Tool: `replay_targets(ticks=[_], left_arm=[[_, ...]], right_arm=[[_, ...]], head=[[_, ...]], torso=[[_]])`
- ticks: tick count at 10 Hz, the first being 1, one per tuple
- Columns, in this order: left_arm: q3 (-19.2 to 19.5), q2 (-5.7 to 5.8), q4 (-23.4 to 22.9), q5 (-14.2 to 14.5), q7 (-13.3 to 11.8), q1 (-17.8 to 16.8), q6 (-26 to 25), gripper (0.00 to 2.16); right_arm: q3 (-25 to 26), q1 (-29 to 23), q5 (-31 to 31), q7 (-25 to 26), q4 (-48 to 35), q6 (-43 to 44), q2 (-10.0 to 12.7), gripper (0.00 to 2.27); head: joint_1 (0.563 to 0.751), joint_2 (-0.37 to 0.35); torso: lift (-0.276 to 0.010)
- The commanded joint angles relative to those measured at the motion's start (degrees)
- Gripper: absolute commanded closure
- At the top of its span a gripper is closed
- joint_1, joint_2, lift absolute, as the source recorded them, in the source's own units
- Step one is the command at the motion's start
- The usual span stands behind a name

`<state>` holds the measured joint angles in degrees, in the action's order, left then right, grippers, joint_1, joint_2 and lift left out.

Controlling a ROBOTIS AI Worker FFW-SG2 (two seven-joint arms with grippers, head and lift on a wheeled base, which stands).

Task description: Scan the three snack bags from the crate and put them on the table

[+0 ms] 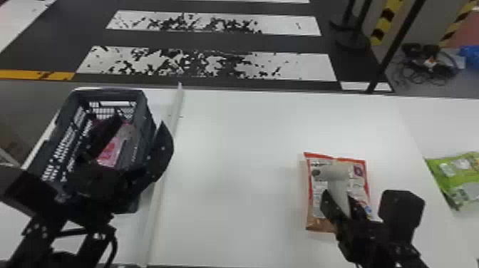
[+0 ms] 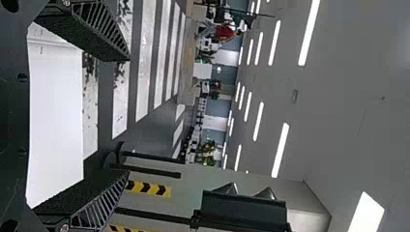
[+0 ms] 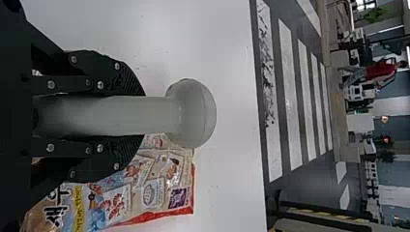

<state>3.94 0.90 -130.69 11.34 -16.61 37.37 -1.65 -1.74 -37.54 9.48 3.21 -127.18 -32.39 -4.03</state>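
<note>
Beyond both sets of fingers, a dark floor [image 1: 199,40] with worn white stripes is being crossed by the far edge of a white worktop [image 1: 235,124]. On the side of the left gripper [image 1: 137,137], a dark slatted crate [image 1: 142,103] is being supported, its interior and one side wall being overlapped by the left fingers in the head view. These fingers are being held wide open, well apart from each other; how high above the crate they are being kept cannot be told. Between the left fingers and the right gripper [image 1: 336,199], a long pale strip [image 1: 178,103] is being laid along the worktop, just beside the crate.

A red-edged snack bag [image 1: 315,214] is being left flat beneath and around the right fingers, partly covered by them. To the right of those fingers, a green snack bag [image 1: 459,178] is being rested on the white surface, apart from the red-edged one. Down in the crate, near the left fingers, a pink snack bag [image 1: 110,153] is being partly hidden. A pale scanner [image 3: 191,113] is being gripped by its handle between the right fingers, closed around it, its rounded head being extended past their tips.
</note>
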Motion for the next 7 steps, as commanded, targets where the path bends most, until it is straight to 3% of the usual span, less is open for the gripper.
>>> replay_targets(ticks=[1, 2, 4, 7], left_arm=[[-0.95, 0.25, -0.09, -0.97, 0.88, -0.19, -1.47, 0.05], [-1.39, 0.25, -0.09, -1.68, 1.14, -0.19, -1.47, 0.05], [-2.0, 1.39, 0.0, -1.94, 1.67, -0.28, -1.47, 0.05], [-2.0, 1.48, 0.52, -1.94, 1.67, -0.45, -1.47, 0.05]], right_arm=[[-0.02, 1.15, -0.6, 0.04, 2.2, -0.79, -0.28, 2.24], [-0.02, 1.59, -0.69, 0.57, 3.52, -0.62, -0.45, 2.24], [-0.02, 2.47, -1.04, 0.74, 5.54, -0.27, -0.45, 2.24], [-0.11, 1.68, -0.34, 0.74, 5.1, 1.32, -0.63, 2.24]], head=[[0.695, -0.012], [0.695, -0.015], [0.695, -0.037], [0.695, -0.047]], torso=[[-0.094], [-0.094], [-0.094], [-0.094]])
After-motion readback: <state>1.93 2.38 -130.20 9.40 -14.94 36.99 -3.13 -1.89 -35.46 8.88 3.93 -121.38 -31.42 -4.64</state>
